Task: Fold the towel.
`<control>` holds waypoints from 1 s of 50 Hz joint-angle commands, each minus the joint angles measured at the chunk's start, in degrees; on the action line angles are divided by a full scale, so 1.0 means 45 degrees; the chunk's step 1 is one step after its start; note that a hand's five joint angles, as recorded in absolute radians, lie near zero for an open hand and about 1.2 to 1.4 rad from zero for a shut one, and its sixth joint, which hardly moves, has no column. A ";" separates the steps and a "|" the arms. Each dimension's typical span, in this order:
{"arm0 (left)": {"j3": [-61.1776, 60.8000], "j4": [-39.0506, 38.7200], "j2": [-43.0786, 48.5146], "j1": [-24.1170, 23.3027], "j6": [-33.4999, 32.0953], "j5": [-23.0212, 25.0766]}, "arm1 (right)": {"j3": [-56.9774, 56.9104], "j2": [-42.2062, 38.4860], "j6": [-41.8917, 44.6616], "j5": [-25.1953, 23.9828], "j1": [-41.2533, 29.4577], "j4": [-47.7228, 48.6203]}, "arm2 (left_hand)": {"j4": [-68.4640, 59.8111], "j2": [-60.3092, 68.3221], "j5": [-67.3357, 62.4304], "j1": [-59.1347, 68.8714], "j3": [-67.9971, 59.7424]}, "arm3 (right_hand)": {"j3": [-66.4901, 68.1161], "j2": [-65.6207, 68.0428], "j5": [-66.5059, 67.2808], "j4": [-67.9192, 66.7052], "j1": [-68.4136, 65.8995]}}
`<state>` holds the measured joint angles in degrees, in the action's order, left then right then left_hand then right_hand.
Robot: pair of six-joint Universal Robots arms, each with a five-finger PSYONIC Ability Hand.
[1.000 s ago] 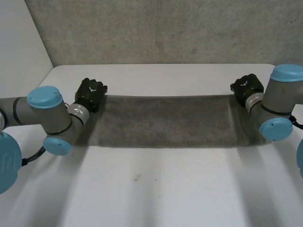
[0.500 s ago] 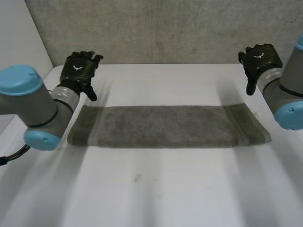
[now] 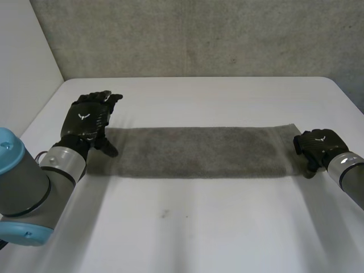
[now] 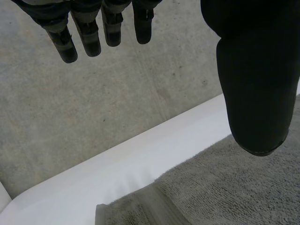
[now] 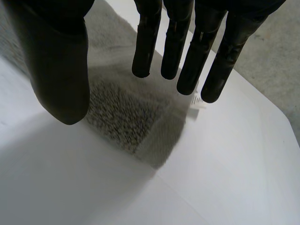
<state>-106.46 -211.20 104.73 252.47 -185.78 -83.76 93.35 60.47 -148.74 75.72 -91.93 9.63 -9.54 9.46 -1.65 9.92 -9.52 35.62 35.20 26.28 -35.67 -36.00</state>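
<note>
Left hand (image 3: pixel 87 120) hovers over one short end of the towel (image 3: pixel 199 151), fingers straight and spread, holding nothing. Right hand (image 3: pixel 317 145) sits low at the opposite end, by its near corner, fingers straight and just as empty. That towel lies flat on the desk (image 3: pixel 199 227), a long strip running from hand to hand, so either end looks ready for a pinch.

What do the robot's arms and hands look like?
The left robot hand and right robot hand are black like gloves, each with a small white mark on its back. The left arm is a fat grey tube with a light-blue cap.
</note>
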 commanded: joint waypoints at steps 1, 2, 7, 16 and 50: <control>-0.0307 -0.0430 0.0028 0.0010 0.0015 -0.0214 | -0.0198 -0.0684 0.0299 0.0009 0.0194 0.0379 | -0.0101 0.0119 0.0367 0.0018 -0.0106 | 0.0270 0.0361 0.0122 -0.0259 -0.0185; -0.0307 -0.0430 0.0028 0.0010 0.0015 -0.0214 | -0.0217 -0.0742 0.0415 0.0028 0.0232 0.0398 | -0.0101 0.0119 0.0367 0.0018 -0.0106 | 0.0640 0.0731 0.0492 -0.0629 -0.0555; -0.0366 -0.0450 0.0028 0.0010 0.0035 -0.0234 | -0.0237 -0.0781 0.0494 -0.0011 0.0486 0.0865 | -0.0101 0.0119 0.0367 0.0018 -0.0106 | 0.1987 0.2079 0.1839 -0.1976 -0.1903; -0.0366 -0.0469 0.0087 -0.0010 0.0035 -0.0234 | -0.0451 -0.1172 0.0553 -0.0070 0.0565 0.1238 | -0.0101 0.0119 0.0367 0.0018 -0.0106 | 0.9841 0.9933 0.9693 -0.9830 -0.9757; -0.0463 -0.0450 0.0106 0.0010 0.0035 -0.0253 | -0.2854 0.0879 0.0455 0.0946 -0.2736 0.0184 | -0.0101 0.0119 0.0367 0.0018 -0.0106 | 0.9863 0.9955 0.9715 -0.9852 -0.9779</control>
<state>-108.50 -213.27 105.10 252.53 -185.62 -84.90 80.82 64.44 -143.70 81.70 -89.79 9.37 -9.54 9.44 -1.65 9.92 -9.52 76.61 75.64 66.41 -77.00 -75.98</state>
